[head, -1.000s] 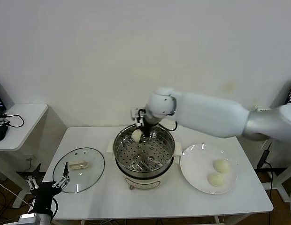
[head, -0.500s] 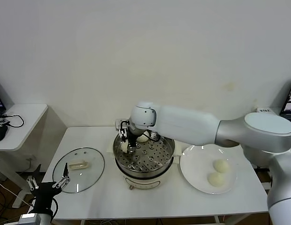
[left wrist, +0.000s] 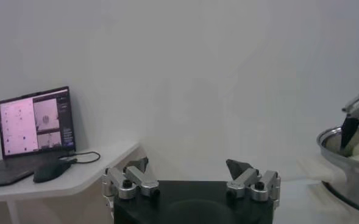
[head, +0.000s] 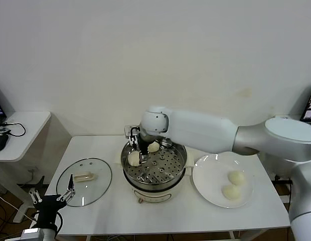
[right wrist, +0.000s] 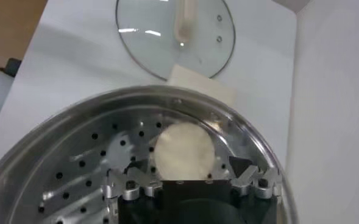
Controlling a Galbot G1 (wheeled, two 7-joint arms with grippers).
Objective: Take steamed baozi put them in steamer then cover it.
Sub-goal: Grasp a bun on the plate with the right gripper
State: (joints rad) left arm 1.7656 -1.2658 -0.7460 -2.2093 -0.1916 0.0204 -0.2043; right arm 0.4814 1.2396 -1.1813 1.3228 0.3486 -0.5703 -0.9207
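The white table (head: 95, 150) carried the whole setup, the steamer (head: 168, 176) at its centre so either arm could reach. The cover (head: 98, 188) lay flat just left, off so buns could go in. The right gripper (head: 138, 145) hung inside the basket, fingers spread, a steamed baozi (right wrist: 183, 150) lying free between them. Two waited on the plate (head: 208, 175). The left gripper (head: 51, 199) idled high, fingers apart.
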